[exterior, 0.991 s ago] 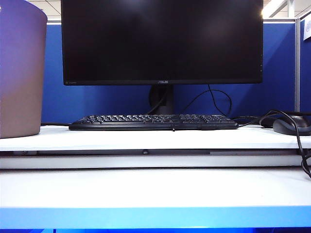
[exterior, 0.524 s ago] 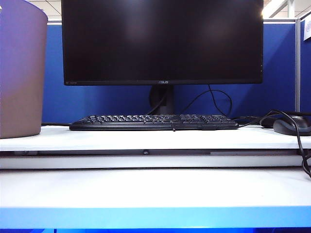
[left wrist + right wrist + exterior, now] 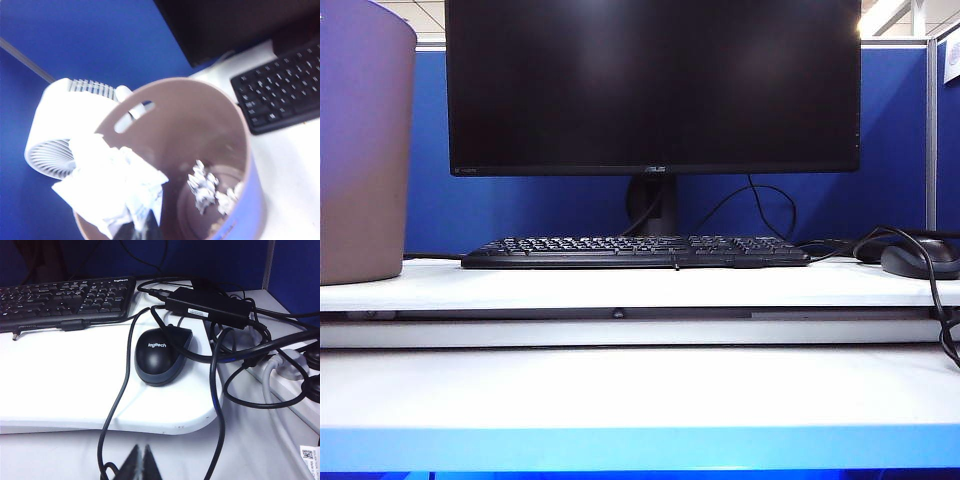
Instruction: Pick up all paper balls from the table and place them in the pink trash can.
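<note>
In the left wrist view my left gripper (image 3: 137, 231) is shut on a white crumpled paper ball (image 3: 112, 187), held over the near rim of the pink trash can (image 3: 200, 87). Two more white paper balls (image 3: 202, 187) lie at the bottom of the can. The exterior view shows the trash can (image 3: 360, 150) standing on the raised tier of the table (image 3: 640, 390) at the far left; neither gripper appears there. My right gripper (image 3: 141, 452) is shut and empty, low over the white table beside a black cable.
A monitor (image 3: 650, 85) and a black keyboard (image 3: 635, 250) fill the shelf's middle. A black mouse (image 3: 162, 355), a power adapter (image 3: 207, 307) and tangled cables crowd the right end. A white fan (image 3: 55, 125) stands right behind the can.
</note>
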Controlling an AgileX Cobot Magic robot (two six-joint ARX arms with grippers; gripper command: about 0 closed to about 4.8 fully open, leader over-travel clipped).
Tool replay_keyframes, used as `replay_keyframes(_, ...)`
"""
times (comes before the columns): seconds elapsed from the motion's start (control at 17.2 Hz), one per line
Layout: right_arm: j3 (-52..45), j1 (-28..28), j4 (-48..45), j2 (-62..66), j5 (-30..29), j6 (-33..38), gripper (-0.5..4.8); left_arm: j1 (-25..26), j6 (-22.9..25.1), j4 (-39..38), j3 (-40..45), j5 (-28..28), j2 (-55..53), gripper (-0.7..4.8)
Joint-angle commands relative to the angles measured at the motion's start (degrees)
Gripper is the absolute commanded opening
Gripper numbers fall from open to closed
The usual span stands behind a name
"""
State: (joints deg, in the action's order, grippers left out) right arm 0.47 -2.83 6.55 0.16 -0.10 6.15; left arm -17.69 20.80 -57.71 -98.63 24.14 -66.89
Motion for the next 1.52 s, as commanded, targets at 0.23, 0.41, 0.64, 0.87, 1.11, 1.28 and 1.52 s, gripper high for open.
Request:
replay_keyframes(0.23,-0.1,0.0,-0.8,-0.1,0.0,-0.2,-0.05,0.0,-0.9,0.4,-0.1,0.8,0.1,2.05)
replay_keyframes(0.41,-0.1,0.0,-0.8,-0.1,0.0,-0.2,-0.05,0.0,-0.9,1.6,-0.1,4.0,0.1,3.88)
replay_keyframes(0.64,-0.1,0.0,-0.8,-0.1,0.0,-0.2,-0.05,0.0,-0.9,1.7,-0.1,4.3,0.1,4.04)
replay_keyframes(0.87,-0.1,0.0,-0.8,-0.1,0.0,-0.2,-0.05,0.0,-0.9,1.8,-0.1,4.3,0.1,4.04)
replay_keyframes(1.11,-0.1,0.0,-0.8,-0.1,0.0,-0.2,-0.05,0.0,-1.3,2.9,-0.1,3.7,0.0,4.04)
replay_keyframes(1.28,-0.1,0.0,-0.8,-0.1,0.0,-0.2,-0.05,0.0,-1.7,2.9,-0.1,0.3,0.0,4.04)
replay_keyframes(1.52,-0.1,0.0,-0.8,-0.1,0.0,-0.2,-0.05,0.0,-7.4,3.3,-0.1,-26.4,-0.1,3.98)
